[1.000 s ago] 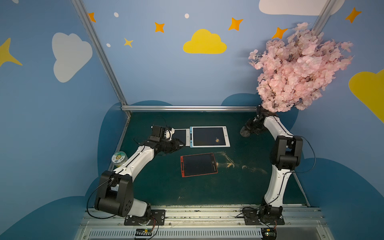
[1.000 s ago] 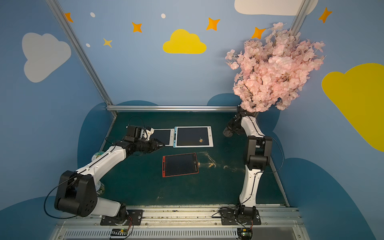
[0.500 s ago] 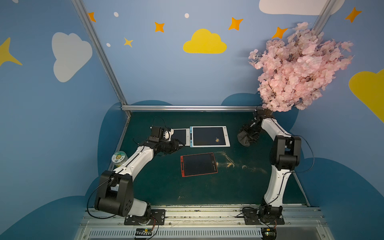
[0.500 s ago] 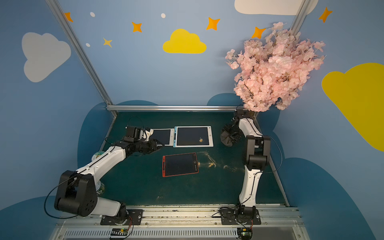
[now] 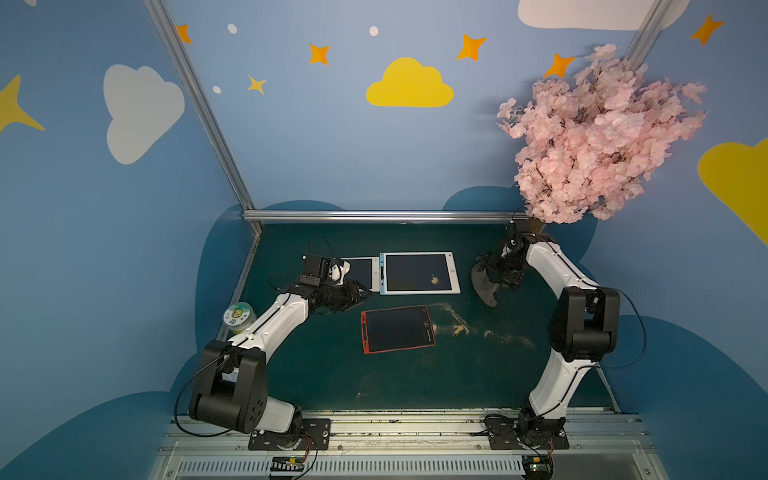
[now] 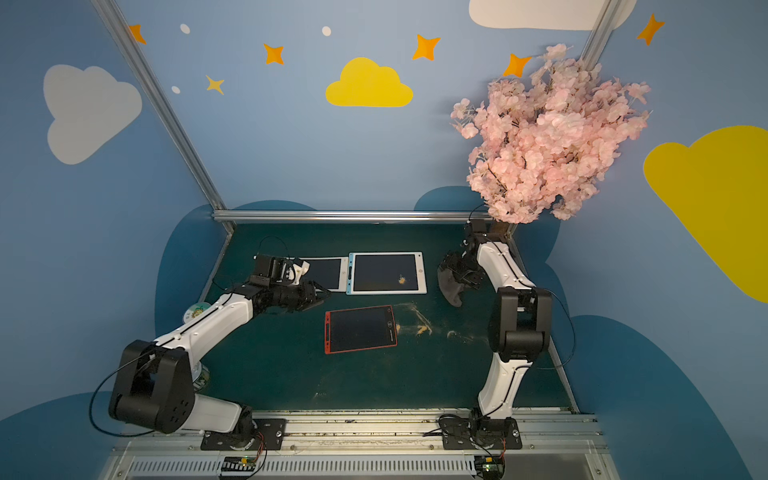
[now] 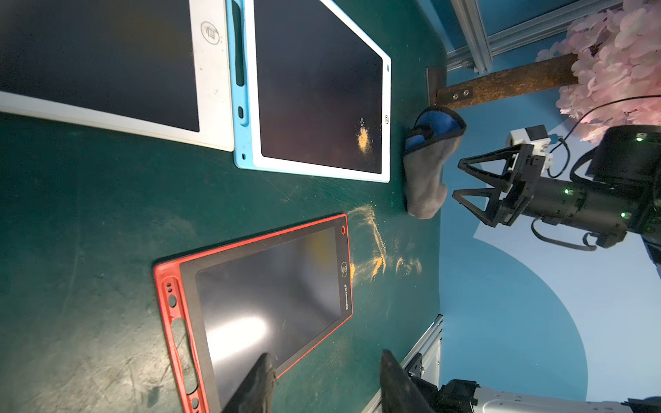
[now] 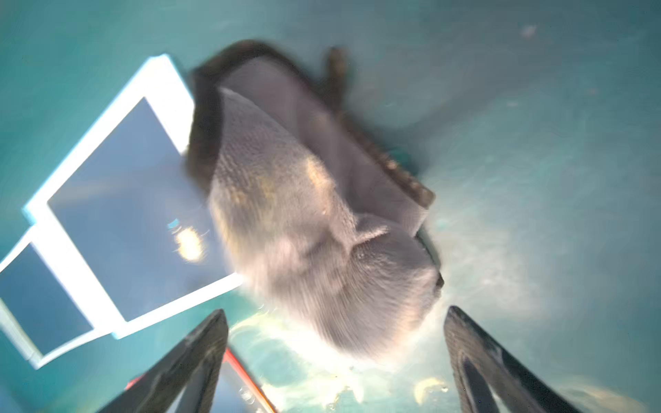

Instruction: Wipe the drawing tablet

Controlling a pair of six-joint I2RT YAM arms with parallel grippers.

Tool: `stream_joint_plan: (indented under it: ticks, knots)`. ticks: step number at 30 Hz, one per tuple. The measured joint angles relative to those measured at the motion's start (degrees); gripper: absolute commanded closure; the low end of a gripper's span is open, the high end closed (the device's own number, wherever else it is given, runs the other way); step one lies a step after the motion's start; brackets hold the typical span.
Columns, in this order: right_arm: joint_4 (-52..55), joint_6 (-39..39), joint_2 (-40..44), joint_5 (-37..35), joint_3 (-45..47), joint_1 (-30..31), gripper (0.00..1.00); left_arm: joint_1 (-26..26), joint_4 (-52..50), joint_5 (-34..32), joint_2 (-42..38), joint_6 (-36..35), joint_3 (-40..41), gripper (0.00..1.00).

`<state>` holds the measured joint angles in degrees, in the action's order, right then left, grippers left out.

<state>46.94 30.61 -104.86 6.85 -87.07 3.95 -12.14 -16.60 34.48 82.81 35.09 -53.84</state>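
Just dropped grey cloth beside blue tablet. Right jaws wide, left jaws apart, empty. Orange spot left: wiping not done.

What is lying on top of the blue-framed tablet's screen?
One small orange smear near the edge of the blue-framed tablet facing the grey cloth; otherwise bare dark screen. The cloth is beside it, not on it. Nothing covers the screen in both top views.
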Motion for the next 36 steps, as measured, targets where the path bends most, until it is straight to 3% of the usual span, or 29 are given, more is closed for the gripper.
stream_joint_plan:
  ticks: [5, 9, 11, 14, 16, 25, 31, 36]
  knots:
    - [-3.67, 2.78, 11.85, -3.10, 6.51, 0.02, 0.06, -0.02, -0.70, 0.09, -0.02, -0.44, -0.46, 0.52]
    - [-4.07, 5.14, 14.08, -7.37, 6.62, -0.96, 0.06, -0.02, -0.90, 0.33, -0.02, -0.57, -0.44, 0.52]
    - [-4.57, 5.09, 13.77, -6.84, 6.91, -1.38, 0.13, -0.02, -0.90, 0.44, -0.02, -0.55, -0.44, 0.51]
    - [-5.35, 4.63, 12.63, -3.19, 7.04, -1.05, 0.25, -0.02, -0.85, 0.48, -0.02, -0.46, -0.42, 0.50]
    - [-6.60, 3.87, 11.02, 1.31, 7.04, 0.42, 0.28, -0.02, -0.68, 0.55, 0.02, -0.09, -0.31, 0.50]
    - [-4.92, -3.72, -1.86, 15.37, 1.60, 15.39, 0.27, -0.02, 0.79, 1.75, 3.91, 2.78, 3.67, 0.49]
    - [-2.34, -8.24, -4.61, 20.35, 1.55, 16.85, 0.27, -0.04, 1.27, 0.44, 5.40, 5.01, 8.63, 0.50]
    - [-2.36, -10.84, -3.67, 23.32, 7.13, 18.64, 0.29, -0.74, 1.64, -0.02, 5.42, 6.05, 11.76, 0.51]
